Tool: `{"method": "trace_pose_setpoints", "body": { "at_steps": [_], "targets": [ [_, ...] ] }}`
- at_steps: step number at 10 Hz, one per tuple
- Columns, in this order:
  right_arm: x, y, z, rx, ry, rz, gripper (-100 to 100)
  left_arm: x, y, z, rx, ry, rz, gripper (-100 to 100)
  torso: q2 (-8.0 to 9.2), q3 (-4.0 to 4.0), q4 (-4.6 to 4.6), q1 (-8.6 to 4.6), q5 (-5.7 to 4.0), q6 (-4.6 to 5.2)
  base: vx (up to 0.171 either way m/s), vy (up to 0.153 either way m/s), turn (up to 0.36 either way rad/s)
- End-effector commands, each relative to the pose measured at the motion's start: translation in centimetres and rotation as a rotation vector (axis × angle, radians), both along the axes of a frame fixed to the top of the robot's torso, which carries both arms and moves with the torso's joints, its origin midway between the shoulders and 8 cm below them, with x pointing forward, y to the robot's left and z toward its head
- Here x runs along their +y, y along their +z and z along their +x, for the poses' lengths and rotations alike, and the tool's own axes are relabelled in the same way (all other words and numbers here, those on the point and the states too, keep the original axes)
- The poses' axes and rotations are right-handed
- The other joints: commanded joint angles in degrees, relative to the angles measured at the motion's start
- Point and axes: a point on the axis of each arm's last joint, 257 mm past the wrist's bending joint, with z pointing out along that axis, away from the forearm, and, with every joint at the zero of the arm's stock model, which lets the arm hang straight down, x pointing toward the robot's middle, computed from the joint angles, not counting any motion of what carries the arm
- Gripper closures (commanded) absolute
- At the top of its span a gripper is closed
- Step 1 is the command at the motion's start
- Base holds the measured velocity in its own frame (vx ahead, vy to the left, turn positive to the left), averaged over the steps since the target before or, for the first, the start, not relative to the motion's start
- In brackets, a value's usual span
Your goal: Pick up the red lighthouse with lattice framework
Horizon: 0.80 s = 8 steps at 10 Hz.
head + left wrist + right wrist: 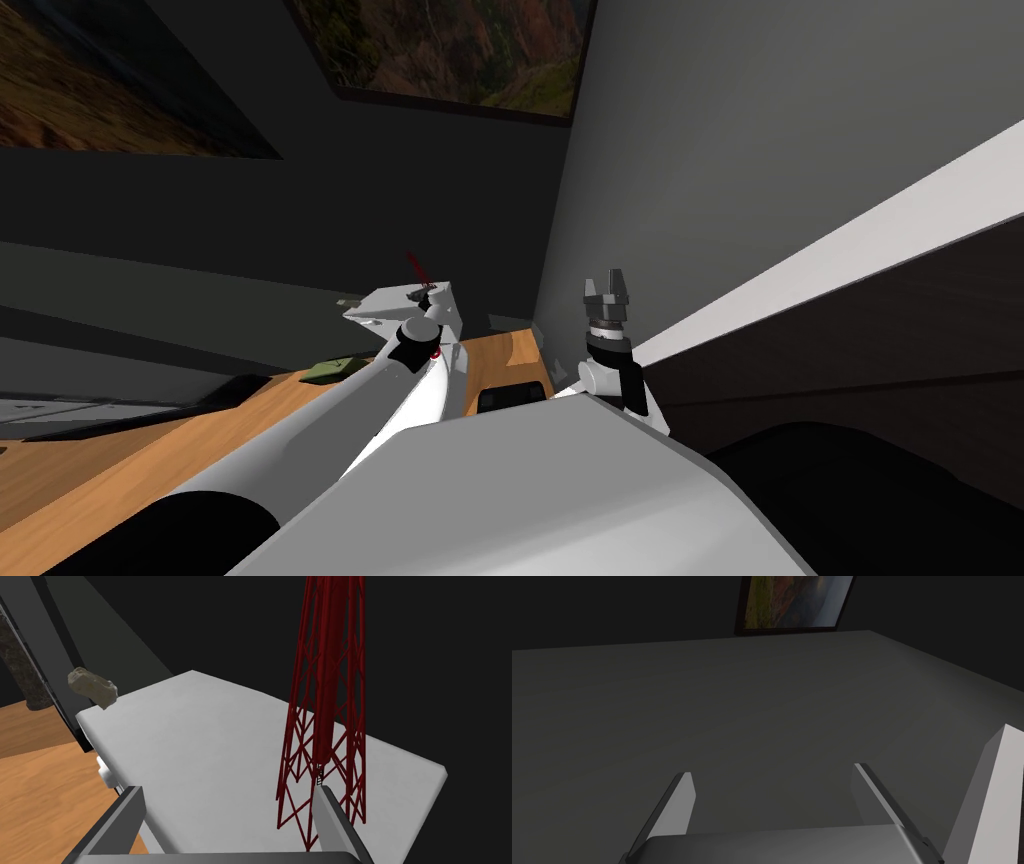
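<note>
On the white table [200, 741], centre of the head frame, upright red lattice lighthouse [325, 701], base close beside one blade of the released left jaws rather than midway between them. Best, by the look of it, to slide sideways and centre it in the gap, then clench low on the lattice, gently, and lift straight up so as not to tip it; right jaws released too, raised right of centre in the head frame. No brand, label or writing readable anywhere.
</note>
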Motion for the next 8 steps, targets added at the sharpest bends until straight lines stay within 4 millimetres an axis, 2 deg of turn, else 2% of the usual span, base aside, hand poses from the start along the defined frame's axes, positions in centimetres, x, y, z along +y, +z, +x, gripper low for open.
{"method": "trace_pose_setpoints", "body": {
  "at_steps": [1,4,5,6,8],
  "targets": [
    [0.0,0.0,0.0,0.0,0.0,0.0,0,-0.5,0.2,0.1,-0.002,-0.004,-0.008,-100,0.0,0.0,0.0,0.0,0.0,0.0,0.022,0.021,0.004],
    [0.0,0.0,0.0,0.0,0.0,0.0,0,-0.4,1.4,0.3,-0.029,0.004,-0.015,-100,0.14,0.08,0.04,-0.06,-0.02,0.0,0.008,0.01,-0.014],
    [0.0,0.0,0.0,0.0,0.0,0.0,0,-1.2,2.7,0.8,-0.066,0.005,-0.035,-100,0.14,0.08,0.03,-0.05,-0.01,0.0,0.041,0.037,-0.043],
    [0.0,0.0,0.0,0.0,0.0,0.0,0,-1.4,2.6,0.8,-0.062,0.002,-0.037,-100,0.05,0.04,0.02,0.02,-0.01,0.01,0.041,0.045,-0.031],
    [0.0,0.0,0.0,0.0,0.0,0.0,0,-4.4,4.1,1.8,-0.116,-0.016,-0.081,-100,-0.03,-0.01,0.0,0.13,0.02,0.0,0.071,0.103,-0.013]
  ]
}}
